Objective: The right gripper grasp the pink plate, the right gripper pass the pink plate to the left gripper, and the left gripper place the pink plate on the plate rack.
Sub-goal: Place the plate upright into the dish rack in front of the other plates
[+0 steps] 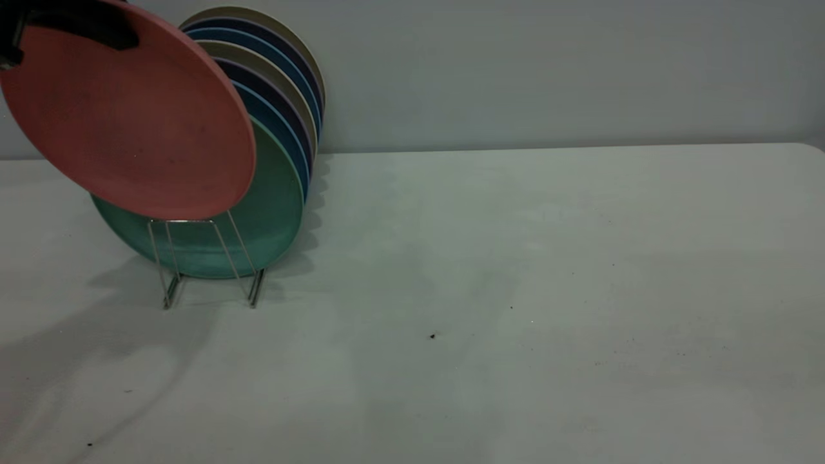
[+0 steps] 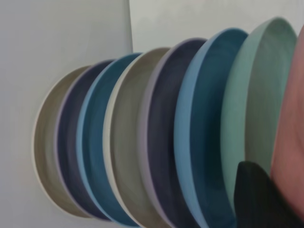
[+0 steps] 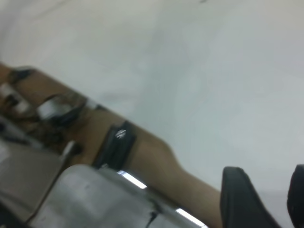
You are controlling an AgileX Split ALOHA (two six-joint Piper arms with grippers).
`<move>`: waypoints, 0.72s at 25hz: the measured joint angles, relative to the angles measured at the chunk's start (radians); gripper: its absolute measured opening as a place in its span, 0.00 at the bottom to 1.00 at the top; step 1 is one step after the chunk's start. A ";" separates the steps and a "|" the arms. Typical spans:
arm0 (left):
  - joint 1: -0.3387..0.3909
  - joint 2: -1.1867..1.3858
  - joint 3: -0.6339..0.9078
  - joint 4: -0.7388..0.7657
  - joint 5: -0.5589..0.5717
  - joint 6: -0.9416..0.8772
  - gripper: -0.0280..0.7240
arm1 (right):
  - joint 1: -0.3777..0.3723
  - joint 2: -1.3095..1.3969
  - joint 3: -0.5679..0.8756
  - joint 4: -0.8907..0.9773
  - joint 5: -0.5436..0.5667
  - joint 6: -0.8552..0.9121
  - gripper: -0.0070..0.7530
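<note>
Your biggest risk sits at the plate rack [image 1: 209, 261]: the pink plate [image 1: 132, 113] hangs tilted above the front wire loops, overlapping the teal-green plate [image 1: 271, 206] that already leans there. Lower it at this tilt and its bottom rim could knock the teal-green plate or ride over the low loops and slide out onto the desk [image 1: 515, 290], since those loops look too short to catch a plate coming in slanted.

Next, your grip. The left tool [image 1: 71, 22] is clamped on the pink plate's top edge only, so the plate could swing or slip as you descend.

Behind the teal-green plate stand 6 more plates, blue, navy and beige, packed close; they leave only the front slot free.

The right tool [image 3: 266, 199] is away over bare desk, its fingers apart and holding nothing, so it won't obstruct you.
</note>
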 joint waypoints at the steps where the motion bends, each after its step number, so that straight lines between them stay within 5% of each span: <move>1: 0.000 0.005 0.000 0.000 -0.001 0.000 0.16 | 0.000 -0.021 0.000 -0.014 0.000 0.018 0.36; 18: 0.000 0.115 0.000 -0.089 -0.003 0.000 0.16 | 0.000 -0.117 0.011 -0.256 0.023 0.168 0.36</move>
